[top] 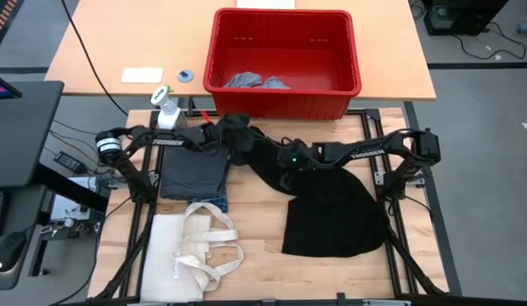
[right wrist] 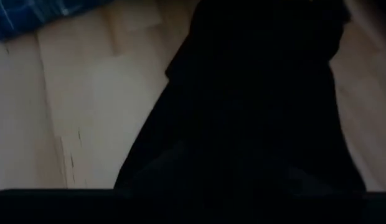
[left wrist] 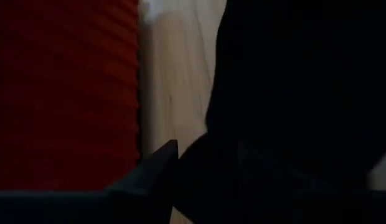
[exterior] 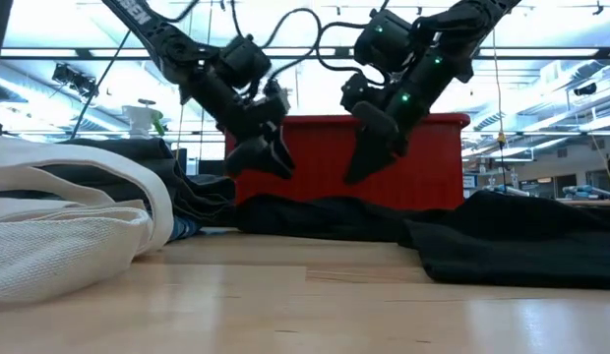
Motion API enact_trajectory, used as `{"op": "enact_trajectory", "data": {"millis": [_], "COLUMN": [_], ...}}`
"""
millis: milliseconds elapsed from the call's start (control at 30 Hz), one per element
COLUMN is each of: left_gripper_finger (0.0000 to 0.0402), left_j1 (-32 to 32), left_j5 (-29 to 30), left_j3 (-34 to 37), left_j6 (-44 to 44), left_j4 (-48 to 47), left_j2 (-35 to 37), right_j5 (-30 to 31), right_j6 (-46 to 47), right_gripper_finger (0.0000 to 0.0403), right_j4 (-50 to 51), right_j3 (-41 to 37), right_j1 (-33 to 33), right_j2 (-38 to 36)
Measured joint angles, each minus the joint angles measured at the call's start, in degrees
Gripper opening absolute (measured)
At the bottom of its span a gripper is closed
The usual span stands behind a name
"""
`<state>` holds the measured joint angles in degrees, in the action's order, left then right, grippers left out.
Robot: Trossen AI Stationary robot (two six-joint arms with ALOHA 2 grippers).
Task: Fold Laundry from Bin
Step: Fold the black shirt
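The large black piece lies spread on the table's right half, and a narrow band of it runs up to the far middle. My left gripper is at that band's far end, just in front of the red bin. My right gripper is farther along the band. Both grippers stand above the table. A folded dark grey piece rests on the blue plaid shirt. Small light grey pieces lie in the bin. My left gripper is part open above the far end of the black piece's band. It comes slanting down from the table's left. How many layers it has cannot be told. My right gripper is part open above the black band, slanting down from the table's right. The fingers show clear above the dark cloth. The piece lies slack on the table.
The cream tote bag lies at the near left with its handles spread. A spray bottle stands at the far left, beside the left arm. The bin's red wall stands close behind both grippers. Bare wood shows in the near middle.
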<state>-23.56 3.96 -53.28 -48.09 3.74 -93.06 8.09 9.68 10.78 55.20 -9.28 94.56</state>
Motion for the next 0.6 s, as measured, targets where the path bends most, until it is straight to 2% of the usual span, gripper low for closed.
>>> {"op": "enact_trajectory", "data": {"millis": [100,233,367,433,600], "left_gripper_finger": [0.0172,0.0171,0.0163,0.0156,0.0144], "left_j1": [-0.98,-0.51,-0.28,-0.38,-0.36], "left_j5": [-0.03,0.08,4.7,6.05,6.95], "left_j3": [-4.22,-13.23,-20.89,-22.74,-24.15], "left_j6": [-0.66,-1.21,-5.73,-9.08,-13.37], "left_j4": [-3.26,-12.89,-21.8,-25.61,-24.49], "left_j2": [-2.88,-8.43,-13.84,-15.67,-17.93], "right_j5": [0.16,0.57,1.58,3.09,5.83], "right_j6": [0.98,2.66,5.11,6.14,6.85], "right_gripper_finger": [0.015,0.015,0.015,0.015,0.015], "right_j4": [0.05,0.36,0.43,0.47,-1.58], "right_j3": [-0.89,-2.86,-4.99,-5.9,-8.17], "right_j1": [0.97,1.5,1.66,1.9,2.27], "right_j2": [0.0,0.0,-0.02,-0.02,-0.02]}}
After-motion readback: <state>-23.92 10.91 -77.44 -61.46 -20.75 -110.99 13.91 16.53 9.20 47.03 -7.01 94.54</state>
